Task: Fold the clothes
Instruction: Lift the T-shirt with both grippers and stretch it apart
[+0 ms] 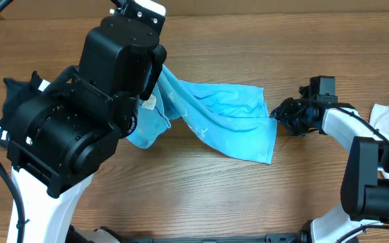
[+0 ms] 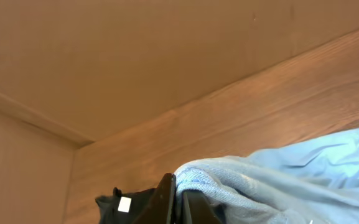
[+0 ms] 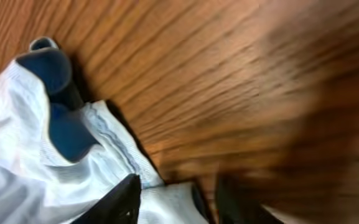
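From overhead, your left pincer point(image 1: 155, 71) is clamped on the light-blue shirt point(image 1: 228, 115) and holds its left end raised above the desk point(image 1: 201, 196). The rest of the shirt trails rightward across the desk's middle. Your right pincer point(image 1: 278, 116) sits at the shirt's right edge. A black garment point(image 1: 19, 91) lies by the desk's left edge.

At the left wrist, the jaws are closed on a fold of the shirt point(image 2: 279, 180), with the black garment point(image 2: 120, 204) just beside them.

At the right wrist, which is blurred, the jaws stand partly apart. The shirt's hem point(image 3: 167, 208) lies between them, against one finger point(image 3: 120, 202)
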{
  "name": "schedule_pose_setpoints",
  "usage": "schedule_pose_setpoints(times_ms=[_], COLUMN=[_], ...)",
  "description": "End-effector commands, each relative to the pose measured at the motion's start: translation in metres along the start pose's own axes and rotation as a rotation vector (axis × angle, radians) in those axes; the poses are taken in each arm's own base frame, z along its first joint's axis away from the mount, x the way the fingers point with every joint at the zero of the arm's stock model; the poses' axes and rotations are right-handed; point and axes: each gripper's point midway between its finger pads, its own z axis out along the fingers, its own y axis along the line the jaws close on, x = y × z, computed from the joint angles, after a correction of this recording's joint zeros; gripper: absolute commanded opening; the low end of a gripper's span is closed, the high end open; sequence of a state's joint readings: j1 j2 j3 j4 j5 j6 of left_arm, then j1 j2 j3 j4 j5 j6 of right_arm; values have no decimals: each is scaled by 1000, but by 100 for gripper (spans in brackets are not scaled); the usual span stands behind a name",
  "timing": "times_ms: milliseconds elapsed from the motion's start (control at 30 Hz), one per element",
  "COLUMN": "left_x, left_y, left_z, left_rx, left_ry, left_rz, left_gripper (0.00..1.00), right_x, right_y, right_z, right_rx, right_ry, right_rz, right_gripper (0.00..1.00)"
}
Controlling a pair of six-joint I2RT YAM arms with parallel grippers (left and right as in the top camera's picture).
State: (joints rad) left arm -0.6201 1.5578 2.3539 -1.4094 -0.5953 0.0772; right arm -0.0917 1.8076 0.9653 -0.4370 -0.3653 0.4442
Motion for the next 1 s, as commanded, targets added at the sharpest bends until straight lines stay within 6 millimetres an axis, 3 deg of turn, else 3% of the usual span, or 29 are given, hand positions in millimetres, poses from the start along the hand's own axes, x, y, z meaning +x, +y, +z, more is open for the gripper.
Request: schedule_pose_setpoints(times_ms=[0,167,267,300,367,433,500,567,600,667,700,833,900,967], left_x=[-3,-3,-3,-3,-3,-3,-3,-3,-3,-3,-3,9,24,47], left_y=[10,10,10,10,10,11,16,20,21,21,18,1,-17,-43], left_z=[-8,-8,-8,-8,-8,-8,-8,-10,-12,-12,-11,-6,1,12], left_rx=[-20,-20,-20,-20,-20,-24,-53,-73,-73,-72,-57,26,99,190], left_ry=[-26,-27,-27,-27,-27,-27,-26,-28,-32,-32,-32,21,95,209], left_rz=[-35,-35,-35,-35,-35,-29,-26,-29,-32,-33,-31,-6,15,34], left_gripper=[6,6,8,8,8,10,11,12,13,15,21,59,70,73], right_x=[10,18,16,17,19,14,-2,-22,-34,-37,-33,-23,-28,-34], right_y=[-6,-11,-2,-2,2,15,37,69,84,98,101,92,96,108], right_z=[4,3,3,3,2,-12,-53,-120,-172,-223,-237,-235,-243,-261], right_rx=[20,40,-11,-10,-30,-83,-115,-153,-142,-139,-150,-121,-126,-135], right_ry=[47,78,79,83,90,73,-11,-176,-325,-477,-510,-475,-498,-545], right_rz=[19,6,-26,-25,-32,-110,-176,-247,-288,-326,-338,-321,-341,-392], right_gripper=[42,38,16,4,4,4,4,4,4,4,4,4,4,4])
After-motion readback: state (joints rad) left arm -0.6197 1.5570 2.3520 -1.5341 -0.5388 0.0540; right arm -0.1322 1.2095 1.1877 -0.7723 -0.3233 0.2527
